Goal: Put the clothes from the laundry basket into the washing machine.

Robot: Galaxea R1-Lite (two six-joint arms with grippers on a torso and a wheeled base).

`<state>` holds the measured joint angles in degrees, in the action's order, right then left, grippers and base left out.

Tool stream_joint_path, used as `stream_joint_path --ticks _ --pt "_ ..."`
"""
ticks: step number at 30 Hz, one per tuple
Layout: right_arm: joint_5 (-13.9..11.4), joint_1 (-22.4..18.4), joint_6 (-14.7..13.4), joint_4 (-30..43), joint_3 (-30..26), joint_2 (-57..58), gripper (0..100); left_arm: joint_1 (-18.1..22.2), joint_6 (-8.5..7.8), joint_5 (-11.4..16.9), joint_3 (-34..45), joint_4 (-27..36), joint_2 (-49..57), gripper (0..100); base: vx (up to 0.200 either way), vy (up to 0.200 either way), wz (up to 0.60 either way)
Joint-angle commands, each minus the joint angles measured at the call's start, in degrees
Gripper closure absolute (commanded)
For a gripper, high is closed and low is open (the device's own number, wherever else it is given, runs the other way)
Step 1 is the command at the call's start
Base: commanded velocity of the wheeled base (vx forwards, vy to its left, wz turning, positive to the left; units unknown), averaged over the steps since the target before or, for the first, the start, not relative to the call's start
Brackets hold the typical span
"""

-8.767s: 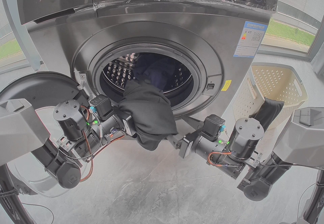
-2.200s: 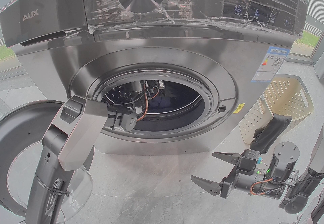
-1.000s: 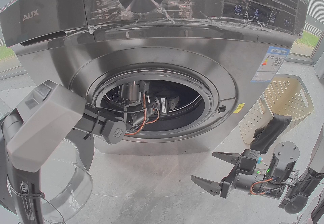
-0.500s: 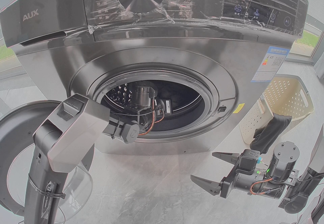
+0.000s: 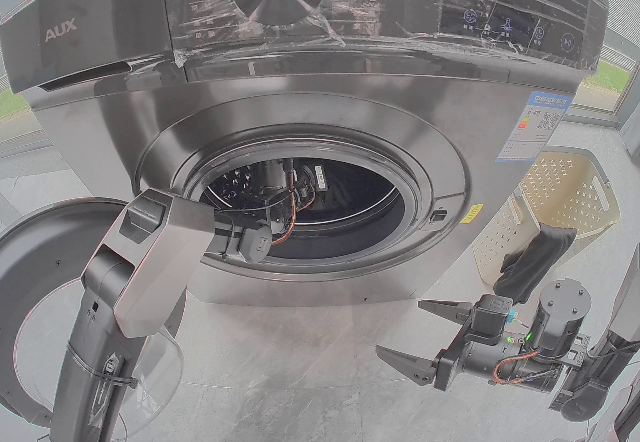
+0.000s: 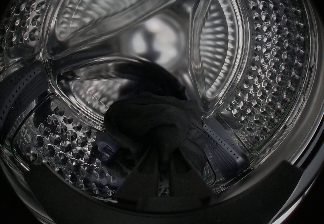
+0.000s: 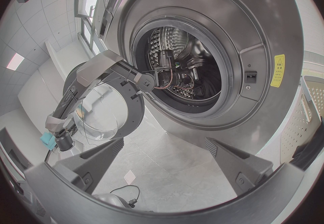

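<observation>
Black garment point(image 6: 152, 116), a shapeless bunch in the drum point(image 6: 270, 66), in the clenched left claw point(image 6: 163, 162); right claw point(image 5: 399, 327) agape.

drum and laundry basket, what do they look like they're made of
Drum: looks like polished stainless steel, with bright mirror-like reflections on an embossed, perforated wall. Laundry basket: probably moulded plastic, matte cream, with regular cut-out holes and a smooth rim. Garment draped over its edge: soft dark fabric in limp folds, weave unclear.
</observation>
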<state>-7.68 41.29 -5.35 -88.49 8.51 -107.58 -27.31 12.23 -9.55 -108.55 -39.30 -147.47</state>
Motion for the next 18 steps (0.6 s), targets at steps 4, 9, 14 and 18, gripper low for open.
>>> stream_joint_path --ticks 4,9,14,18 --pt "-0.1 -0.1 0.0 0.0 0.0 -0.3 0 -0.4 0.17 -0.1 2.2 -0.2 1.0 0 0.000 0.000 0.00" --pt "-0.1 -0.1 0.0 0.0 -0.1 -0.2 0 -2.1 -0.10 0.0 12.4 -0.3 7.7 0 0.000 0.000 0.00" --pt "-0.1 0.0 -0.1 0.0 -0.2 -0.2 0 -5.3 -1.15 1.0 25.8 -0.7 17.2 0 0.000 0.000 0.00" --pt "0.0 0.0 0.0 0.0 -0.3 0.2 0 -6.9 -3.35 3.2 34.3 -2.8 22.0 0 0.000 0.000 0.00"
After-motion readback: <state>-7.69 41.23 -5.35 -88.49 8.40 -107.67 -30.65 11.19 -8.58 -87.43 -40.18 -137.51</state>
